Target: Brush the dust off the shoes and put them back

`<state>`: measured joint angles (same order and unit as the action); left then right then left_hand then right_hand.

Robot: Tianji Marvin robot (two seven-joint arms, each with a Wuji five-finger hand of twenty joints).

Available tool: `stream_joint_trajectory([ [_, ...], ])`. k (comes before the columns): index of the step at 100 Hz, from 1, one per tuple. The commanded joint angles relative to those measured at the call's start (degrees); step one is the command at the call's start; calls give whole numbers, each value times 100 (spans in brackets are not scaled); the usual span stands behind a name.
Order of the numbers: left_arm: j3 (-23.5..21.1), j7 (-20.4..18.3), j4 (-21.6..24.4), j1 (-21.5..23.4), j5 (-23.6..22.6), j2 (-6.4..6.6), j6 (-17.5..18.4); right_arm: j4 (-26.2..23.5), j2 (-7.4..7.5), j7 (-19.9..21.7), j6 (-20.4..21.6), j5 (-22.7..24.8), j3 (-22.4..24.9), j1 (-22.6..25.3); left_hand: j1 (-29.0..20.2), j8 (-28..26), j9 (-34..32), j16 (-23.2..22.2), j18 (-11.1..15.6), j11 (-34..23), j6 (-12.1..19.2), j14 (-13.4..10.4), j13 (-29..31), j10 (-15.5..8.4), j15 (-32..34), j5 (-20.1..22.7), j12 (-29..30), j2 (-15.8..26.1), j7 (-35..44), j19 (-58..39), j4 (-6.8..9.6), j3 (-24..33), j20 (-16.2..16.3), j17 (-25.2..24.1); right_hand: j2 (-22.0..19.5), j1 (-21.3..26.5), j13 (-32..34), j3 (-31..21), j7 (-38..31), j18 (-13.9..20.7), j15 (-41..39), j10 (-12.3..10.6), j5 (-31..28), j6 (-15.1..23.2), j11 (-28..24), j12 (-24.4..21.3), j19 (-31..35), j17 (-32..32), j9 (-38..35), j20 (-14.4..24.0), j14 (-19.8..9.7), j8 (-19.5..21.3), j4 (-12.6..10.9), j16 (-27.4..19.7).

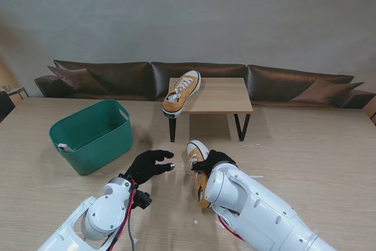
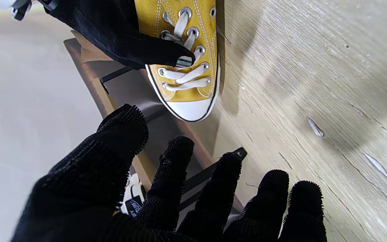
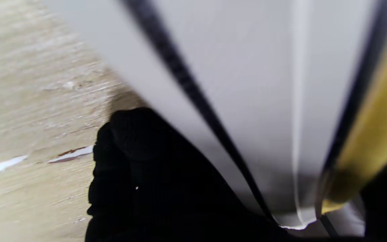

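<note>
We hold the yellow shoe (image 1: 198,166) firmly in our right hand (image 1: 212,161) and should sweep our empty left hand (image 1: 149,164) (fingers spread wide, bristled) across its toe, keeping the grip steady.

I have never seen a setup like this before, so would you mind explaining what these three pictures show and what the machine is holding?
This is a two-armed robot with five-finger hands in black gloves. The wide picture looks down from its stand onto a light wooden table. The other two come from cameras on each wrist, looking along the fingers.

On the table stand a green plastic basket and a small wooden shoe rack with black legs; one mustard-yellow canvas sneaker rests on the rack's edge.

The right hand grips a second mustard-yellow sneaker with a white toe cap; its wrist view is filled by the blurred white sole. The left hand is open beside it, holding nothing.
</note>
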<state>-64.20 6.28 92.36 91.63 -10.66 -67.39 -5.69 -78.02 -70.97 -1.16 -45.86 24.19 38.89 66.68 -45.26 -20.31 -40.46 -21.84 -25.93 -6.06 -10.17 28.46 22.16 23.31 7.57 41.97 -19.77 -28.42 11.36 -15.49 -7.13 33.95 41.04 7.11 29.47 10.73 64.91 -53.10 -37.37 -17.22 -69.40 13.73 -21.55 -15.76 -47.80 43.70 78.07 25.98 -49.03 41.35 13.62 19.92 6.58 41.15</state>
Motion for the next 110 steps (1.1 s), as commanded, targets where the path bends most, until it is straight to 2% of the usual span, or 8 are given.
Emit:
stream_joint_trajectory([
  [1, -21, -147, 60, 25, 7, -6, 7, 12, 86, 211, -46, -4, -37, -134, -19, -39, -103, -50, 117, -40, 37, 30, 61, 39, 113, 114, -61, 149, -10, 120, 208, -155, 125, 80, -334, -177, -98, 229, 84, 174, -280, -125, 265, 1, -112, -45, 323, 244, 234, 194, -124, -287, -166, 147],
  [19, -48, -217, 75, 34, -1, 14, 6, 23, 306, 796, -134, 160, -382, -488, -27, -57, -188, -77, 107, -79, 26, 52, 108, 62, 150, 152, -129, 175, 4, 109, 209, -199, 143, 105, -662, -440, -382, 838, 182, 349, -399, -187, 778, 82, -37, 30, 242, 6, 608, 248, -260, -772, -300, 255],
  [43, -73, -267, 96, 39, -10, 27, -25, -32, 462, 1094, -32, 352, -476, -620, -35, -83, -282, -106, 103, -122, 0, 62, 133, 99, 184, 203, -240, 221, 23, 101, 214, -258, 163, 128, -910, -440, -561, 1102, 191, 405, -390, -231, 862, 226, -11, 52, 115, -146, 732, 241, -304, -903, -314, 277],
  [61, -62, -295, 63, 3, 25, 27, -38, -50, 490, 1127, 27, 392, -434, -604, -43, -97, -315, -128, 104, -132, -20, 80, 151, 113, 206, 214, -306, 238, 25, 97, 219, -289, 177, 137, -855, -300, -510, 1092, 166, 408, -391, -230, 755, 219, -5, 53, 118, -110, 638, 258, -297, -937, -329, 276],
  [71, -52, -305, 35, -15, 25, 27, -47, 14, 481, 1072, 17, 544, -512, -635, -50, -104, -351, -135, 103, -145, -27, 82, 161, 109, 212, 238, -330, 239, 32, 98, 221, -298, 182, 134, -831, -341, -528, 1033, 208, 393, -349, -258, 983, 53, 42, 31, 87, -125, 677, 257, -295, -974, -331, 261],
  [88, -49, -305, 36, -18, 59, 21, -81, 45, 463, 1046, -22, 496, -496, -639, -56, -117, -401, -143, 98, -169, -31, 84, 179, 128, 221, 260, -386, 253, 41, 94, 223, -317, 190, 149, -840, -375, -570, 985, 137, 399, -346, -280, 1205, 4, 10, 31, 71, -160, 774, 265, -303, -995, -327, 264],
  [101, -53, -320, 34, -18, 30, 29, -81, -72, 480, 914, 101, 675, -272, -456, -53, -119, -356, -142, 105, -143, -18, 72, 162, 95, 213, 242, -400, 260, 32, 100, 224, -333, 192, 139, -861, -445, -660, 1011, 21, 396, -237, -330, 1205, 309, 53, -19, -10, -215, 866, 240, -293, -992, -321, 225],
  [110, -53, -321, 3, -31, 8, 30, -75, -328, 484, 786, 200, 638, 130, -153, -47, -123, -228, -131, 146, -65, 5, 65, 97, 41, 180, 234, -353, 261, 29, 116, 224, -345, 193, 87, -847, -444, -930, 1117, -9, 301, 148, -345, 1068, 742, 223, -157, -433, -445, 969, 63, -174, -1005, -325, 130],
])
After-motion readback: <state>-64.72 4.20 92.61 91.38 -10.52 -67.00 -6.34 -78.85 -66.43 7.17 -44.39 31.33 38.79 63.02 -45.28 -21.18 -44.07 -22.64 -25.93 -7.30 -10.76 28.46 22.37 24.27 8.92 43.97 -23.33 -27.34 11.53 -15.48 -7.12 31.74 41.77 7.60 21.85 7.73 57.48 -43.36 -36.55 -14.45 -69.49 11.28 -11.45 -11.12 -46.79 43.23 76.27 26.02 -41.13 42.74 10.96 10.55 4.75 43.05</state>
